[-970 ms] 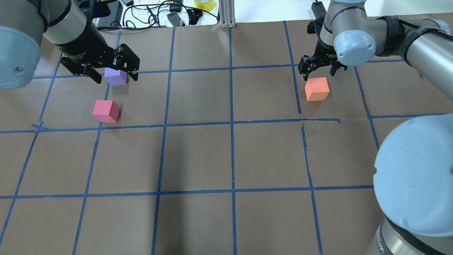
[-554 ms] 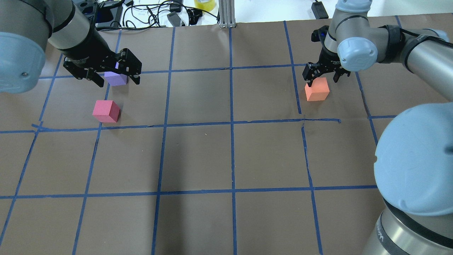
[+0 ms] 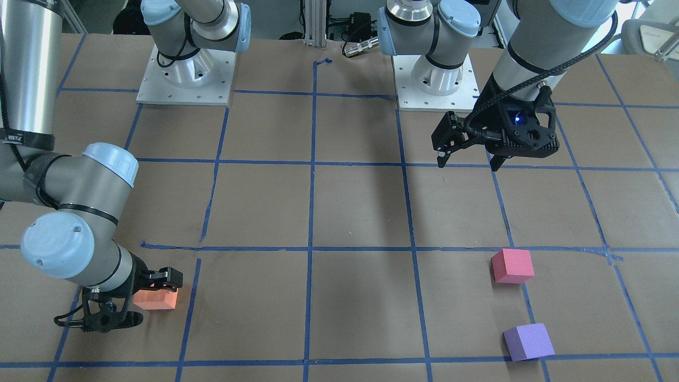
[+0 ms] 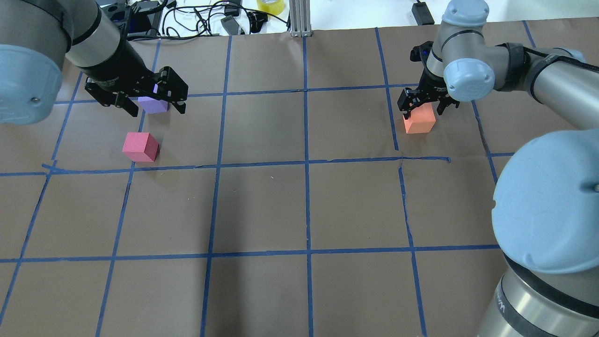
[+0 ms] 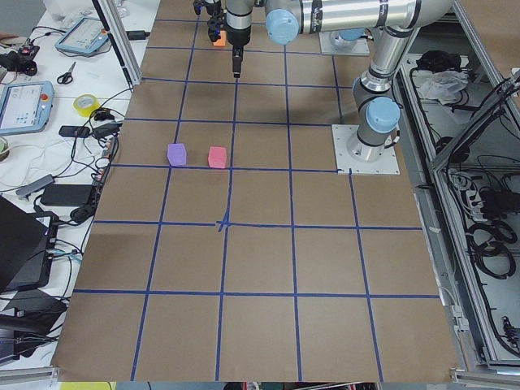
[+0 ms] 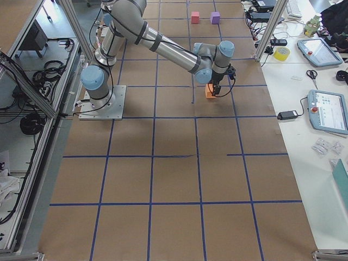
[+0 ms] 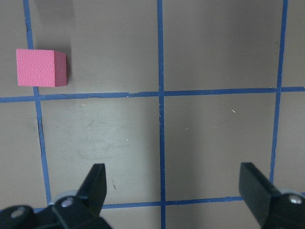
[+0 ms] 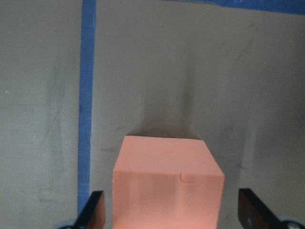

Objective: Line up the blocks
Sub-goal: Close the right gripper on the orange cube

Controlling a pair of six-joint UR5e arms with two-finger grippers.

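The orange block (image 4: 420,120) sits on the brown table at the far right. My right gripper (image 4: 422,112) is low and open, with one finger on each side of the block and a gap on both sides in the right wrist view (image 8: 169,181). The red-pink block (image 4: 139,146) and the purple block (image 4: 152,105) sit close together at the far left. My left gripper (image 4: 157,110) is open and empty, held well above the table (image 3: 468,164). Its wrist view shows the red-pink block (image 7: 40,67) at the upper left, and the purple block is out of that view.
Blue tape lines (image 4: 306,164) grid the brown table. Cables, a yellow tape roll (image 4: 270,5) and an aluminium post (image 4: 299,18) lie at the far edge. The two arm bases (image 3: 183,74) stand on the robot's side.
My right gripper has come down from above the orange block and now has its fingers around it. My left gripper has drifted slightly and stays open.
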